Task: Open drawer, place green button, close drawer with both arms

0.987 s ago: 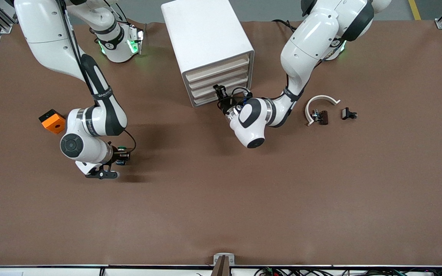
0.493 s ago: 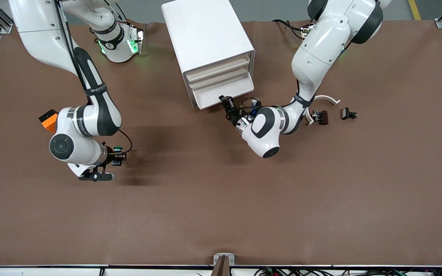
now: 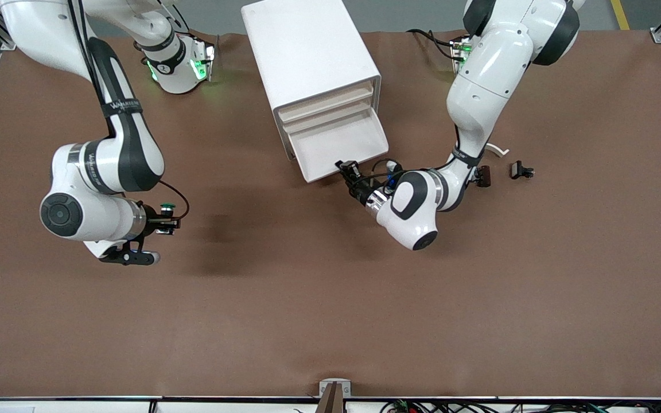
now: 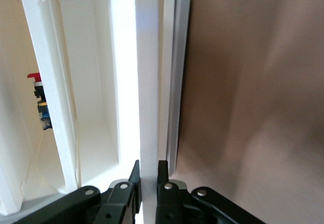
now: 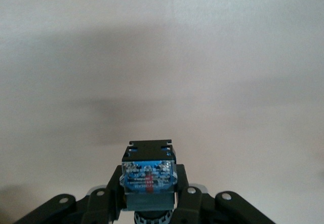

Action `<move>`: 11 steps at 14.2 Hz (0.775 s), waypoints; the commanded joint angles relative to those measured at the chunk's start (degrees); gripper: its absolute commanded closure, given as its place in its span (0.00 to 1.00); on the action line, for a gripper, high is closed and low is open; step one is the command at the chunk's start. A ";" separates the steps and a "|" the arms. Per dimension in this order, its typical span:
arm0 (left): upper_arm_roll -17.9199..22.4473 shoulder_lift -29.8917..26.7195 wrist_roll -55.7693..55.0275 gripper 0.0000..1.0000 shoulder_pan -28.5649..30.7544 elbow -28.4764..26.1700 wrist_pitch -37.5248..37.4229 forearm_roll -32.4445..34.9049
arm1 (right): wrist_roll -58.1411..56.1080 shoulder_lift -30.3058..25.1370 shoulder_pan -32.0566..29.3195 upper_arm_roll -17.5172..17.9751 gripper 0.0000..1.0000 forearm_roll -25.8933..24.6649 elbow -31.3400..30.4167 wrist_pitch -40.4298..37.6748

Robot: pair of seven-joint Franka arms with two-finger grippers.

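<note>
**A:** What is the setting, nearest part first?

**B:** A wide brown table (image 3: 330, 321), bare along the edge nearest the front camera; two large white jointed robot arms reach over its middle.

**A:** Where is the button?

**B:** The tiny push-button part with a round green cap and dark blue-black body (image 3: 165, 213) is clamped in the right gripper (image 3: 168, 218), lifted over open table toward the right arm's end; its cap points up, its body hangs below.

**A:** And the other arm?

**B:** The left gripper (image 3: 346, 170) is pinched shut on the cream front lip of the shallow white tray-like drawer (image 3: 339, 146); that drawer, lowest in the white boxy cabinet (image 3: 307, 51), stands pulled well out.

**A:** What does the next move depend on?

**B:** The open tray lies well apart from the button, toward the left arm's end and farther from the camera; judging by this, the right arm must carry across and stop above the tray, clear of the left gripper at its front edge.
</note>
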 commanded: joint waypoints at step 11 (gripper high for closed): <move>1.67 -2.27 4.67 0.00 4.03 12.27 0.30 23.95 | 58.61 -4.97 25.52 -0.04 0.87 0.80 4.49 -12.07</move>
